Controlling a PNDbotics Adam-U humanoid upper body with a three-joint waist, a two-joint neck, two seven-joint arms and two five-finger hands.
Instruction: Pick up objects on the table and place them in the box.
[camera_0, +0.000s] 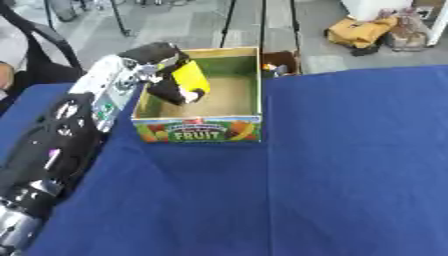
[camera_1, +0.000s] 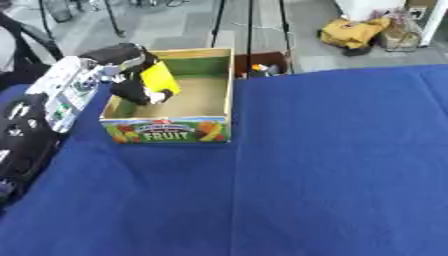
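Note:
My left hand (camera_0: 166, 75) reaches from the left over the left wall of the cardboard fruit box (camera_0: 210, 131). Its fingers are curled round a flat yellow object (camera_0: 190, 76), held tilted inside the box above the brown floor. The box stands open-topped at the far left of the blue table (camera_0: 332, 170), its front face printed with "FRUIT". My right hand shows in neither view.
My left arm (camera_0: 61, 145) reaches diagonally over the left part of the table. Beyond the table's far edge is a small dark item with an orange spot (camera_0: 276, 67) and a grey floor with a yellow bag (camera_0: 360, 31). A dark chair (camera_0: 35, 45) stands at far left.

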